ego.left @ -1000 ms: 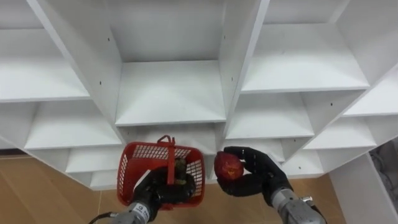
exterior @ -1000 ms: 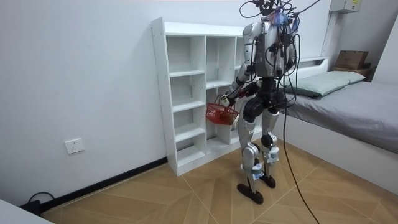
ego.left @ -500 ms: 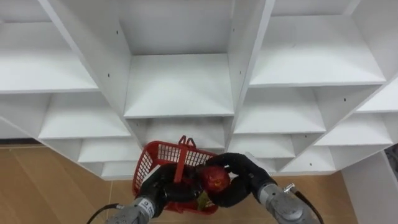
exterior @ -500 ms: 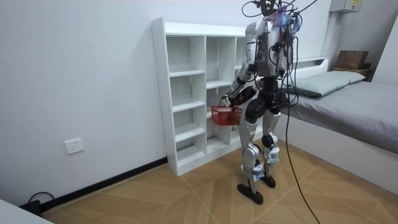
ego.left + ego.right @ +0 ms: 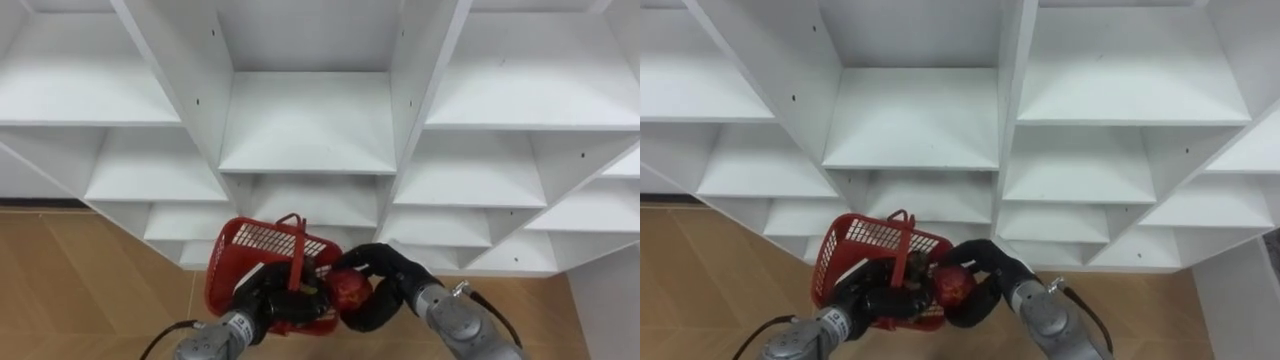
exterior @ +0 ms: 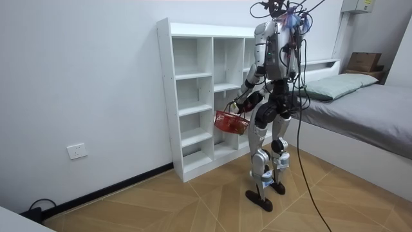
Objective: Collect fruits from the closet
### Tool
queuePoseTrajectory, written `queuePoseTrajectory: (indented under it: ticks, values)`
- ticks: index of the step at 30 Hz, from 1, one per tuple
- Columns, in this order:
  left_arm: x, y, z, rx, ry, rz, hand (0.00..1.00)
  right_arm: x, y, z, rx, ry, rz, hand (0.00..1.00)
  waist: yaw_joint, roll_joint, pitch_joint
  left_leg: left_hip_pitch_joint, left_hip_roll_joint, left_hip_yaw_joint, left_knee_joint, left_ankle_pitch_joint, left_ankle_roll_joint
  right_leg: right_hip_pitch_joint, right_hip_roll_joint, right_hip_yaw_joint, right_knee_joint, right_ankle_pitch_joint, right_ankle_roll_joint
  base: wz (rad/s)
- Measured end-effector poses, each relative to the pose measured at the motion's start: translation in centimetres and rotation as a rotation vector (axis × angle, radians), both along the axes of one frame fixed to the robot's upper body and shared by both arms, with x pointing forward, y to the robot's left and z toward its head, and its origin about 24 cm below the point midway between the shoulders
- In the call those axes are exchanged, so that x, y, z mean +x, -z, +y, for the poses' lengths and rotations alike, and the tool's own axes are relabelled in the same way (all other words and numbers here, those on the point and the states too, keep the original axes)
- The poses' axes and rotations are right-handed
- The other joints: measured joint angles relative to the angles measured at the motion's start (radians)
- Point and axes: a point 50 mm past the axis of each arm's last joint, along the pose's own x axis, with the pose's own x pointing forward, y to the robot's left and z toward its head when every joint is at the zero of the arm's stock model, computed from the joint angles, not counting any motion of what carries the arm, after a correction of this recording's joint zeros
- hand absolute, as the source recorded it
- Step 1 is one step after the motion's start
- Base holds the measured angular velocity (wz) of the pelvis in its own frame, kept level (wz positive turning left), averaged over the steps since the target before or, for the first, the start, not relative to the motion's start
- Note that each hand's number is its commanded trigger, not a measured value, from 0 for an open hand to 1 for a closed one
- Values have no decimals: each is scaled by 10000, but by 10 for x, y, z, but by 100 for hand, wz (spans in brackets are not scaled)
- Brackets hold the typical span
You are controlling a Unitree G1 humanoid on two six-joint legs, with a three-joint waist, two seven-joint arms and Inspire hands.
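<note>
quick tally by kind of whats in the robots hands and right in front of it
basket: 1
red fruit: 1
shelf unit: 1
hands: 2, left hand on the basket handle, right hand round the fruit
total: 5

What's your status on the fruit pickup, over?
Left hand shut on red basket. Right hand shut on red fruit, at basket's right rim, not yet released. Way into basket looks open.

The basket (image 5: 240,250) hangs near, before the closet's (image 5: 310,125) lower shelves, with the left robot hand (image 5: 270,298) at its near rim and the fruit (image 5: 350,290) at its right edge, inside the right robot hand (image 5: 390,280).
</note>
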Motion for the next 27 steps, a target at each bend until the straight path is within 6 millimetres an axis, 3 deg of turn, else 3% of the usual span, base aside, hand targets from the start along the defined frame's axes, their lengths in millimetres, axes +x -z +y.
queuePoseTrajectory:
  ticks: [7, 12, 27]
  values:
    - [5, -3, -1, 14, 78, -141, 100, 2, -1, 7, -345, -657, 90, 0, 60, 17, 6, -98, -8, 1, -8, 0, 0, -117, -20, -37, 67, 1, -1, 0]
    - [9, -7, -14, -265, 486, -320, 100, -4, 2, 22, -158, -1378, 462, 0, 168, 31, 15, -110, -12, -47, -1, 0, 0, -99, -31, -97, 67, 2, -3, 2]
    - [8, -7, -23, -705, 995, -215, 100, 1, -2, 24, -132, -1570, 358, 0, 175, 42, 21, -293, -24, -101, 158, 2, 3, -149, -70, -156, 65, -1, -5, 3]
